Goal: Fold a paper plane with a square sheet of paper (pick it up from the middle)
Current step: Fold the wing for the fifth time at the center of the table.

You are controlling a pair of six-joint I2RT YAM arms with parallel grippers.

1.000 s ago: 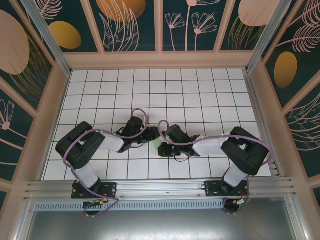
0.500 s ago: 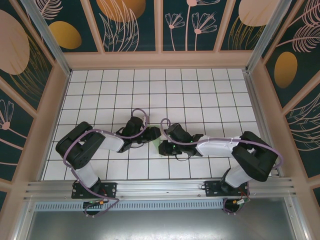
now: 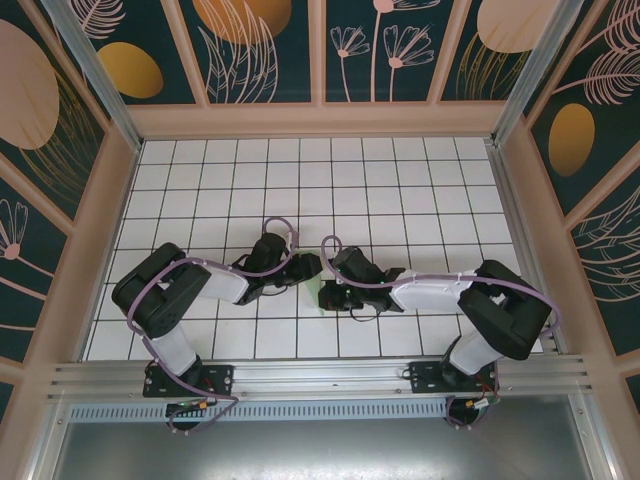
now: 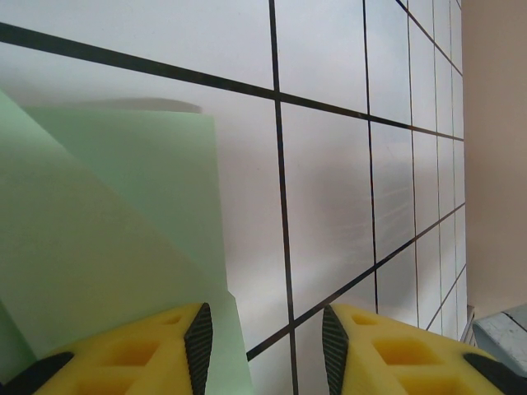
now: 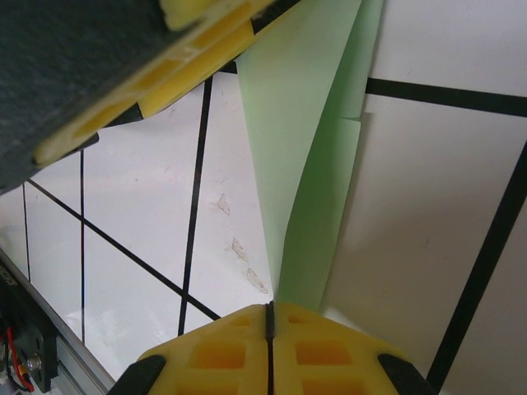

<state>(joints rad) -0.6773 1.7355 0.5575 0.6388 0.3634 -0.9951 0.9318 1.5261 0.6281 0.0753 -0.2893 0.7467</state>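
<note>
Two arms met nose to nose near the front middle of the table (image 3: 400,180), and the paper (image 3: 319,289) was wedged right between them, just a pale green sliver from overhead. The left gripper (image 3: 310,268) sat just behind and left of that sliver, and the right gripper (image 3: 326,296) just in front and right of it.

From the left wrist cam, the left gripper (image 4: 268,337) had its yellow fingers (image 4: 123,354) apart. It was a moderate gap, not super wide, and nothing was pinched in it. The paper (image 4: 107,222) stood partly up off the white tiles, spread over the left side of that view in two overlapping layers. Its edge ran under the left-hand finger and poked a little into the gap. The other finger sat over bare tile.

From the right wrist cam, the right gripper (image 5: 268,346) had its fingers (image 5: 206,354) pressed fully together, with only a thin seam between them. The paper (image 5: 305,123) looked like a long folded strip with a crease down it, running from the top of the view down to those fingertips and touching them. Honestly couldn't tell if the end was pinched in the seam or just butted up against it. A yellow finger (image 5: 148,90) of the left gripper hung over the top left corner, right beside the paper's upper end.
</note>
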